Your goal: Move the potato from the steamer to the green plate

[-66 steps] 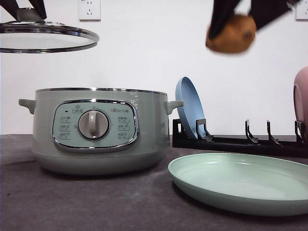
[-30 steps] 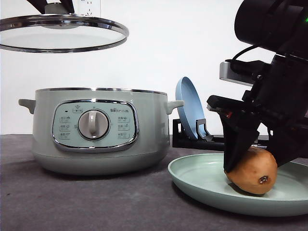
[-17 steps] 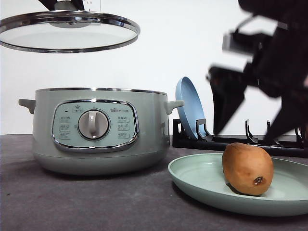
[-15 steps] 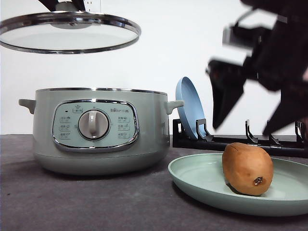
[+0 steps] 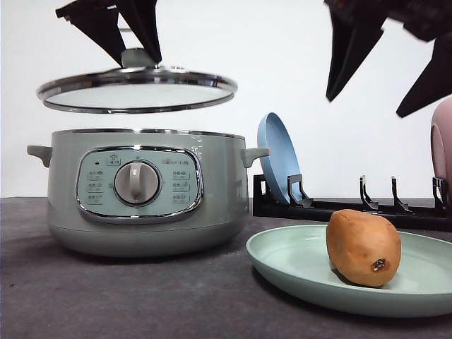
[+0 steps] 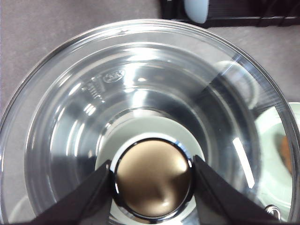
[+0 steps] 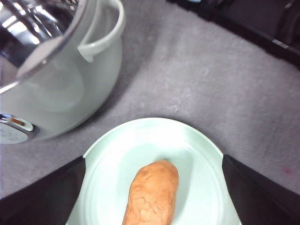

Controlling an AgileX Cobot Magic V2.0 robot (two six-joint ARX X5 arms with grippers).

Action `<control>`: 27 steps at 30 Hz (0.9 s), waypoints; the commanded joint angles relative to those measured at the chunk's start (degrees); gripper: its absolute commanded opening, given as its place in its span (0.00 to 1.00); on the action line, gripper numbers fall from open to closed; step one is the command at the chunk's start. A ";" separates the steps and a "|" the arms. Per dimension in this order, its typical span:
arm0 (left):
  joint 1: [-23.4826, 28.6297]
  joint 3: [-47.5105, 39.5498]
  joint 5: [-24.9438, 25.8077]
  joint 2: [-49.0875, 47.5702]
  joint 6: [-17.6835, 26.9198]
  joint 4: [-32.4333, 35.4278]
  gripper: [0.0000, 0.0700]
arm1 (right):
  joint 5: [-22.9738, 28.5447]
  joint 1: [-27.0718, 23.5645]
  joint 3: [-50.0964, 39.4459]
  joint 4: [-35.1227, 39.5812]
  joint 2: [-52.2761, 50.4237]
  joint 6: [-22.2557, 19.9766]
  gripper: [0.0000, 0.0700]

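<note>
The potato (image 5: 363, 246) now lies on the green plate (image 5: 296, 265), resting on its side near the plate's middle, with nothing touching it. A second ago the right gripper (image 5: 385, 67) was still down around it; since then it has let go and lifted well clear, and it now hangs high above the plate with its jaws spread wide and empty. To my eye that settles the transfer itself: the potato is out of the steamer (image 5: 145, 191) and sitting where it belongs.

The other change is on the left. The glass lid (image 5: 138, 90) has come down from higher up and now hovers just above the steamer's rim, not yet touching. The left gripper (image 5: 131, 53) is clamped on the lid's knob (image 6: 153, 178). What remains looks like setting the lid back.

Behind the plate, toward the worktop's (image 5: 141, 296) far right edge, a black dish rack (image 5: 353, 208) holds a blue plate (image 5: 279, 166) upright, and a pink plate (image 5: 443, 141) shows at the right edge. Nothing stands between lid and pot.
</note>
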 commanded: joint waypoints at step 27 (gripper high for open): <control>-1.63 1.53 -0.09 5.72 0.96 4.01 0.00 | 0.75 0.35 0.74 -1.85 -2.65 -0.50 0.85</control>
